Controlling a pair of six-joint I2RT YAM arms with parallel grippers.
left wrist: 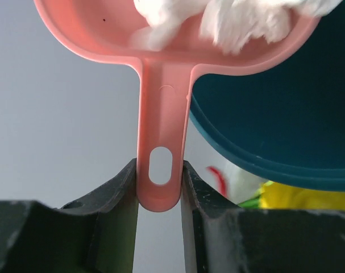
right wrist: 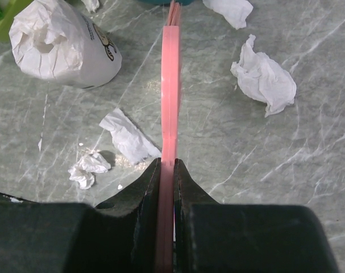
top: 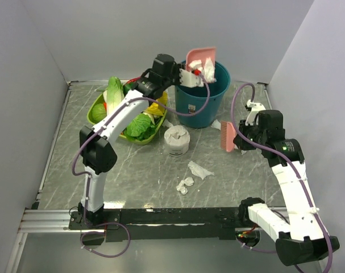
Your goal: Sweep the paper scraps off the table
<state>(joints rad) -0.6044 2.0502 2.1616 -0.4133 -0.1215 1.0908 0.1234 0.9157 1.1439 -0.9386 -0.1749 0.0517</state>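
- My left claw is clamped on the handle of the pink dustpan. The handle runs straight out from the jaws, w/ the pan at the far end, tipped over the teal bin.
- White wads sit in the pan, at the end farthest from that claw (blurred, so no count).
- The other paper scraps lie on the table, well apart from the left claw, back twd my bases and past the tissue roll.
- My right claw is shut tight on the pink brush, which I see edge-on. Its long axis runs straight fwd from the jaws.
- Off that claw, a flat scrap lies just left of the brush, touching or nearly (can't tell which). Its long axis slants from far-left to near-right.
- A crumpled bit sits further left, near the claw.
- A bigger wad lies ahead-right, apart from the brush, and another piece lies farther ahead on the same side.
- Judgement: the right arm is much the nearer one. Scraps sit on both sides of the blade, so the next sweep prob. turns on getting its broad face behind one group first.
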